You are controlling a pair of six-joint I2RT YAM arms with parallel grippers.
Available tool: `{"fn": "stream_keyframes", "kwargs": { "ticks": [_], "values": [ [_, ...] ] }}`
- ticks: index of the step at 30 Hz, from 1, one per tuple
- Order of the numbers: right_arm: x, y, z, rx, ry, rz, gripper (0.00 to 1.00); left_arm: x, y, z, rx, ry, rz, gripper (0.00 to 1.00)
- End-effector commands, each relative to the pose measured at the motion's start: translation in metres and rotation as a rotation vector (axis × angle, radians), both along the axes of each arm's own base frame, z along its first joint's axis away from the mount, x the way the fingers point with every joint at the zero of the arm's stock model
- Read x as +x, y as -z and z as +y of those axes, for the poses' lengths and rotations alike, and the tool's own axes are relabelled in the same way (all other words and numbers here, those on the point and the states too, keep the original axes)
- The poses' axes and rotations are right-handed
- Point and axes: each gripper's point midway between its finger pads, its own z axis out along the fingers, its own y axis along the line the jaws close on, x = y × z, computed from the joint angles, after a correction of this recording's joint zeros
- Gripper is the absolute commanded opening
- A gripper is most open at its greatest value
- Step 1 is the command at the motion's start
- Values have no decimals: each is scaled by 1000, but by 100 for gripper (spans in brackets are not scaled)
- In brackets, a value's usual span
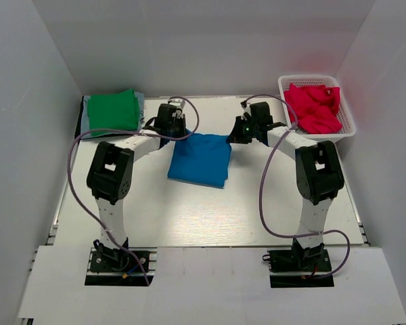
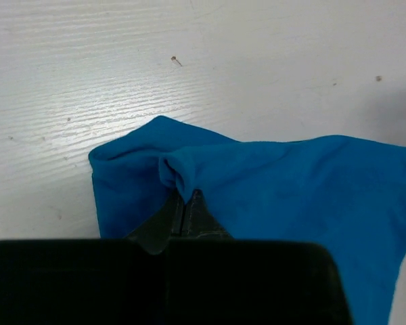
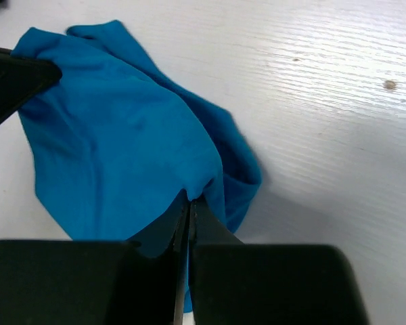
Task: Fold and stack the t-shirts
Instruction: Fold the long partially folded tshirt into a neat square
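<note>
**Both grippers pinch the blue shirt's far corners**

Only the top view shows the whole table (image 1: 189,217). The blue shirt (image 1: 199,159) lies mid-table, a green shirt (image 1: 113,110) at 10 o'clock, and pink shirts (image 1: 314,108) fill a basket (image 1: 325,137) at 2 o'clock. The wrist views show the grips. The left gripper (image 2: 188,198) is pressed together on the shirt's 11 o'clock corner, and the right gripper (image 3: 189,198) likewise on its 1 o'clock corner. Bare table lies toward 6 o'clock.

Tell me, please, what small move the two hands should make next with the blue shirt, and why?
Probably raise both together a little. The left hand and right hand are each shut on a far corner of the blue shirt, which looks folded yet lies on the table, apart from the green stack.
</note>
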Motion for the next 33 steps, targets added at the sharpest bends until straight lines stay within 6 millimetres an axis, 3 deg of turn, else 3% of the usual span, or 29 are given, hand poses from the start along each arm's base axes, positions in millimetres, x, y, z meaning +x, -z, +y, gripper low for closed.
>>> {"fn": "stream_keyframes", "kwargs": {
  "ticks": [1,8,9,10,11,12,13,14,15,16,17,18,19,21,22,23,24,25,26,28,29,31,33],
  "values": [
    [1,-41,9,42,-33,-119,0,-2,-73,2,-68,-4,-151,0],
    [9,-37,13,50,-28,-115,0,-5,-75,15,-54,-51,-155,0],
    [14,-41,14,53,-26,-123,0,0,-61,24,-30,-82,-137,0],
    [15,-27,13,42,-23,-93,0,2,-58,24,-22,-90,-130,0],
    [20,-28,13,43,-14,-96,0,3,-50,26,-11,-97,-118,0],
    [23,-29,13,46,-5,-95,0,7,-49,24,-11,-97,-118,0],
    [28,-18,11,32,9,-83,0,12,-48,25,-2,-107,-116,0],
    [30,-15,10,26,14,-84,0,14,-30,31,38,-138,-81,0],
    [37,-19,11,22,21,-101,0,17,-24,34,46,-167,-69,0],
    [41,2,7,-10,34,-65,1,22,-23,36,49,-196,-67,0],
    [44,7,7,-15,39,-54,1,26,-20,42,71,-225,-71,1],
    [56,-3,6,-12,50,-65,2,27,-6,44,85,-242,-41,6],
    [55,16,7,-20,52,-22,8,32,-6,47,86,-251,-39,27],
    [61,17,7,-21,62,-21,17,34,10,53,135,-269,-5,45],
    [64,17,6,-24,70,-25,29,39,5,51,131,-270,-13,62],
    [72,8,7,-22,75,-53,71,40,2,51,131,-270,-13,71],
    [73,0,8,-20,69,-71,90,39,4,52,135,-269,-5,82],
    [76,-11,9,-14,68,-93,90,39,5,60,151,-293,-1,100],
    [76,-17,9,-11,70,-101,90,40,-5,60,142,-295,-18,100],
    [73,-55,10,3,66,-171,90,35,-14,59,143,-295,-31,100],
    [61,-39,4,-19,68,-136,90,33,-27,59,132,-296,-50,100],
    [50,-57,5,11,63,-164,90,18,-21,60,130,-276,-23,100],
    [26,-65,-1,31,62,-168,90,-4,-13,56,122,-247,12,100]
  ]
}}
